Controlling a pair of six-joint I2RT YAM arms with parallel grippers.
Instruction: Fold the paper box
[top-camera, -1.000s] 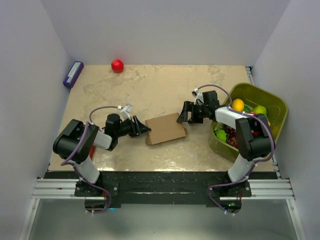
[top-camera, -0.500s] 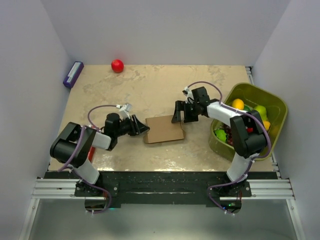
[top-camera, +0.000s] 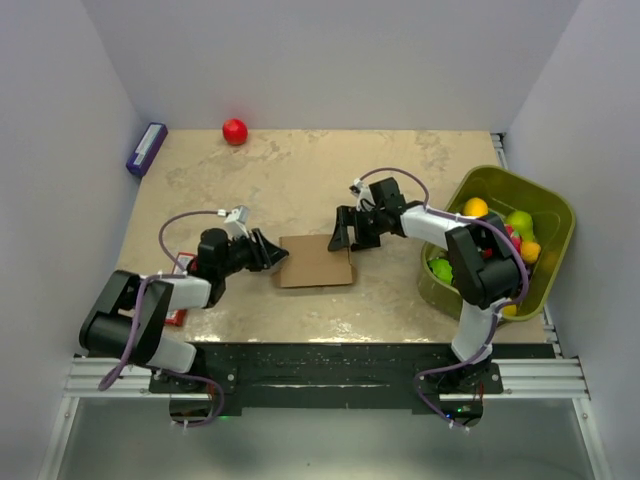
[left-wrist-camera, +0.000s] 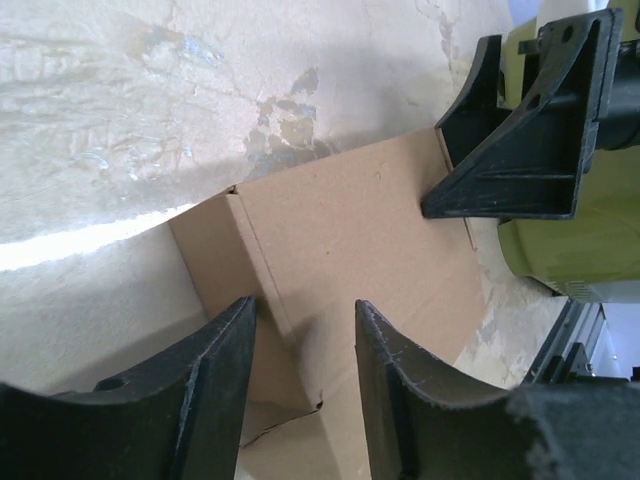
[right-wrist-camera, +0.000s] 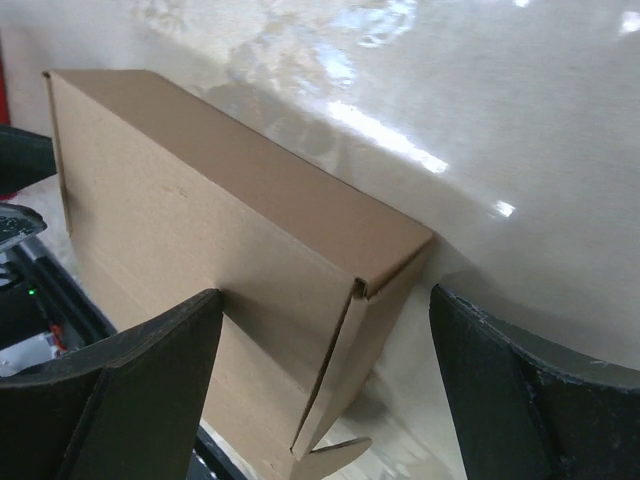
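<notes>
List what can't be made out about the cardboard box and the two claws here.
- Left wrist view: the paper box's near end runs behind the left claw's fingers and off the bottom edge; grip or no grip, unclear.
- Top view: the right claw covers the box's far right corner.
- Right wrist view: the bottom edge cuts off the box's loose corner flap.

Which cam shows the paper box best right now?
Right wrist: the paper box fills the frame, with its top face, a side wall and a loose end flap all visible. Top external gives only its small flat outline. Left wrist shows the top face, its near end partly hidden by the left gripper.
</notes>
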